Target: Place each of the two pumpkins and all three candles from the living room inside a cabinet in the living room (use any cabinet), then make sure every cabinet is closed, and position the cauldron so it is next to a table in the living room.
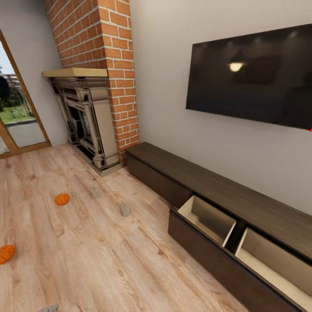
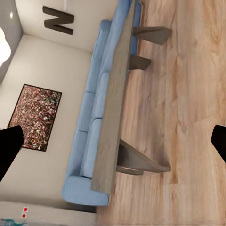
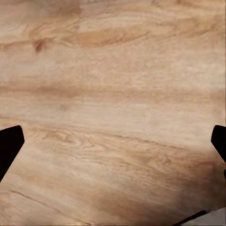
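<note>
Two orange pumpkins lie on the wood floor in the head view, one [image 1: 62, 199] near the fireplace and one [image 1: 6, 253] cut by the left edge. Two pale stubby candles [image 1: 95, 192] [image 1: 125, 210] stand between them and the cabinet [image 1: 225, 195], whose two right-hand drawers [image 1: 208, 219] [image 1: 277, 260] are pulled out and show nothing inside. My left gripper [image 2: 113, 143] is open, with the grey coffee table [image 2: 113, 108] beyond it. My right gripper [image 3: 113, 141] is open over bare floor. The cauldron is out of view.
A brick chimney with a fireplace [image 1: 86, 121] stands at the back left, beside a glass door [image 1: 17, 117]. A black TV [image 1: 255, 73] hangs above the cabinet. A blue sofa [image 2: 92, 117] sits behind the table. A small grey shape [image 1: 48, 308] pokes in at the bottom edge.
</note>
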